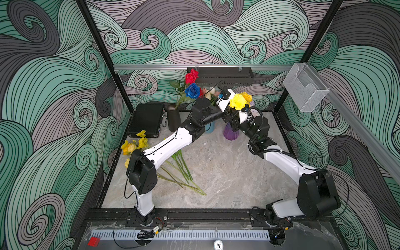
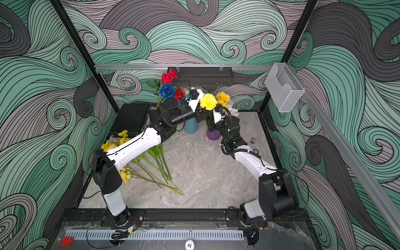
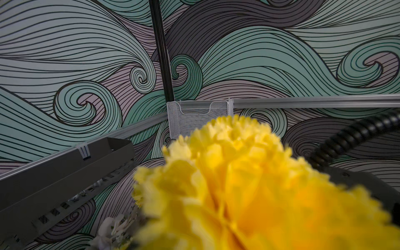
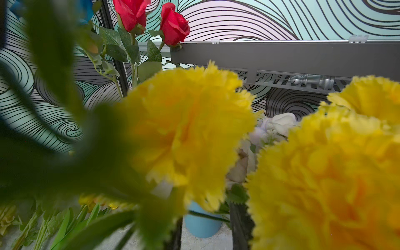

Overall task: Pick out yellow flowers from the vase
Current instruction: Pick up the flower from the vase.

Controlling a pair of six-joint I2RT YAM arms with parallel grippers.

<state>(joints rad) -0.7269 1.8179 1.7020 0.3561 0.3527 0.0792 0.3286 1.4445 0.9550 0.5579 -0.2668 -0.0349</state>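
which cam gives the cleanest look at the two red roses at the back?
Right wrist: the red roses are close and sharp, leaves and stems included, above the blurred yellow blooms. Both top views show them small and far off, just above the blue rose. Left wrist shows none of them.

Both top views look down steeply from high above the front edge of the table [image 1: 227, 173], facing the back wall [image 1: 194, 32]. Set far off, they share almost the whole scene. The left wrist camera sits very near a yellow bloom [image 3: 249, 184], which blurs across the lower right of its frame, and it looks upward at the mesh holder [image 3: 194, 121] in the corner. The right wrist camera, low and close among yellow blooms [image 4: 190, 129], faces the back wall. Both wrist views share the dark tray [image 3: 54, 173] [image 4: 281, 56].
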